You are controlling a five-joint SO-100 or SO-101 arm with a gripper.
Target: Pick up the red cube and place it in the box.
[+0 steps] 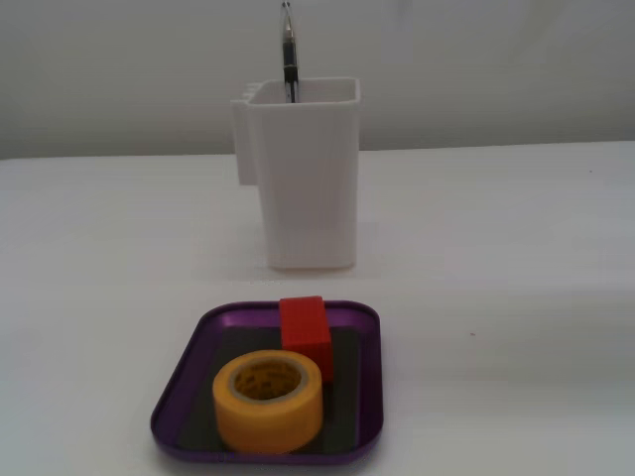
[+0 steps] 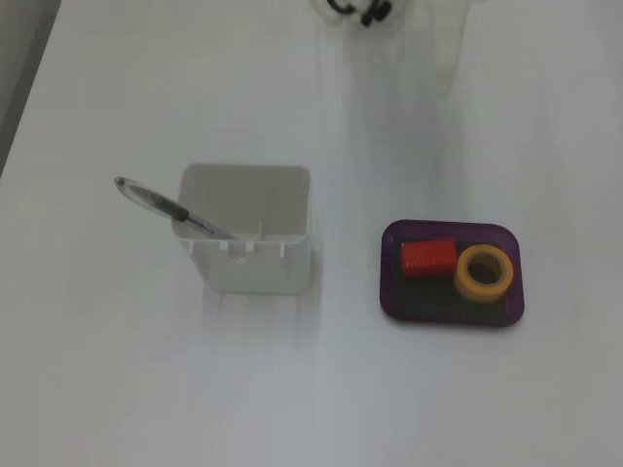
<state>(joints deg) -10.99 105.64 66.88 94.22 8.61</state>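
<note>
We are seeing the small solid red cube (image 1: pixel 305 332) sitting flat inside the shallow purple metallic box (image 1: pixel 190 369), on its dark bottom; same in the top-down fixed view, red cube (image 2: pixel 428 258) in the left half of the box (image 2: pixel 391 292). A yellow roll of tape (image 1: pixel 268 401) is lying in the box too, touching or just beside the cube (roll in front of the cube in the low fixed view, to its right from above (image 2: pixel 485 272)). Nothing is gripping the cube.

Behind the box a tall white plastic container (image 1: pixel 303 174) is standing upright on the white table (image 1: pixel 516 248), with a pen (image 1: pixel 289 52) poking out of it; from above, the pen (image 2: pixel 165 207) is leaning over the container's (image 2: pixel 248 243) left rim.

End effector: we are only getting a blurred white piece at the top edge of the top-down view (image 2: pixel 445 39), well apart from the box. We cannot tell whether it is released or clenched.
</note>
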